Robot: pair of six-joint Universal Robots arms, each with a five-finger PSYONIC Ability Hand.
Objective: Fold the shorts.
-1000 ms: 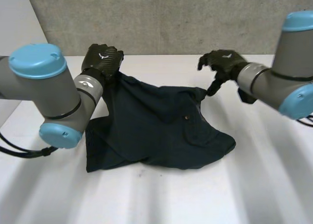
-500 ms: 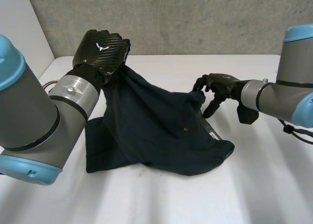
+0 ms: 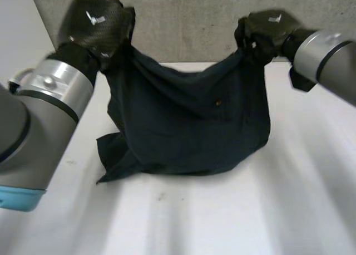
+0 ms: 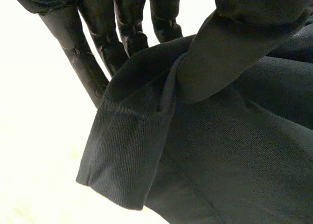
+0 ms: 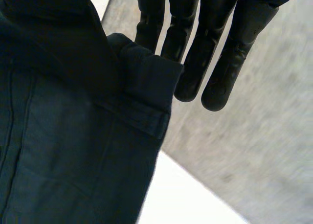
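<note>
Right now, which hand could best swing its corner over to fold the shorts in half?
Probably the right hand: its side of the shorts hangs smooth, while cloth below the left hand lies bunched on the table.

Dark navy shorts (image 3: 189,127) hang stretched, hem touching table.

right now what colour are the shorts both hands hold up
Plain dark navy cloth shorts, no pattern; clearest in the head view.
</note>
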